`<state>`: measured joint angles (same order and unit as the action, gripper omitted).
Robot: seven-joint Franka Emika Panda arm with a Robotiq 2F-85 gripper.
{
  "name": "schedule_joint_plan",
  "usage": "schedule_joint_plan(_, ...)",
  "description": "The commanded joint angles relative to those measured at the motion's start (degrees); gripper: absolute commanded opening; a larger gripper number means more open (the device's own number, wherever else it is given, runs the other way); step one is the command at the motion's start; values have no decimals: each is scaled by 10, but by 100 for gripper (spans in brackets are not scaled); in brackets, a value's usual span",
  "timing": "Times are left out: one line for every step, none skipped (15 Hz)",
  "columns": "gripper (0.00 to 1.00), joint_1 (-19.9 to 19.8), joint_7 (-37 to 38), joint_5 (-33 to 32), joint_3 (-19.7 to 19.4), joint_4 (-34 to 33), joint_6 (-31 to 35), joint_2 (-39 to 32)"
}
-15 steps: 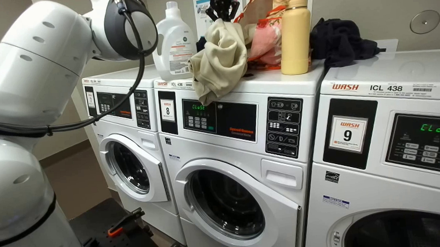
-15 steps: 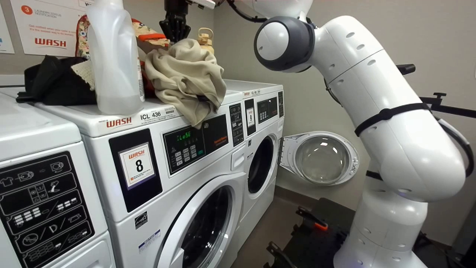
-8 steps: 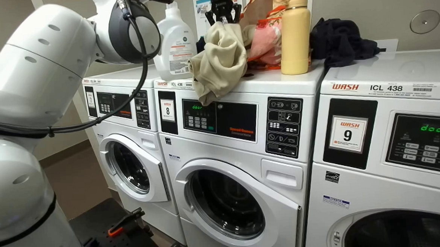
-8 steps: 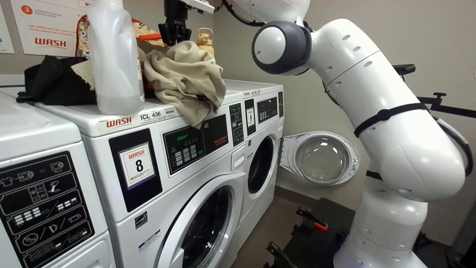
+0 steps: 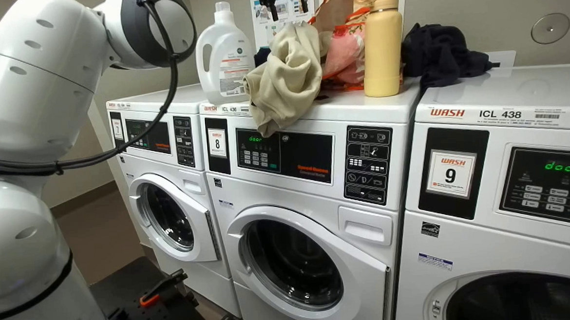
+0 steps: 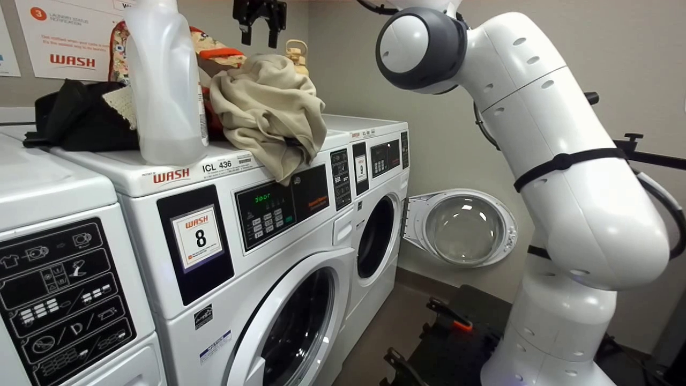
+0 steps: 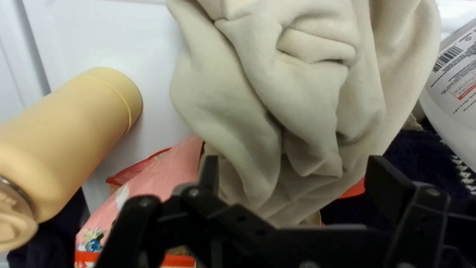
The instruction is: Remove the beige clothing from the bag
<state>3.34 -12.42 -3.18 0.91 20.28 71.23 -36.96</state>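
Robot hand, spread and empty, rises off the beige garment, which drapes the near edge of washer 8 in front of the floral bag. Removal seems at release; the next move calls for retreat, or a regrasp if part remains inside.

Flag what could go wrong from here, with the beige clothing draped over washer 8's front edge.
1. The hand is open above the beige clothing, which hangs over the edge of washer 8; ungripped, the cloth might slide off.
2. The detergent bottle stands close beside the clothing; a sideways drag could topple it.
3. In the wrist view, the pink floral bag shows right beside the clothing; a regrasp may catch it too.
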Motion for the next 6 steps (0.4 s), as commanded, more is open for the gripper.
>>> schedule_joint_plan(100,1,-7,-2,-3,0,37,13)
schedule_joint_plan(100,1,-10,-2,-2,0,49,13)
schedule_joint_plan(100,1,-8,0,-2,1,58,14)
schedule_joint_plan(100,1,-8,-1,-2,2,67,14)
schedule_joint_plan(100,0,-7,1,-2,4,70,15)
schedule_joint_plan(100,0,-7,0,-2,5,73,16)
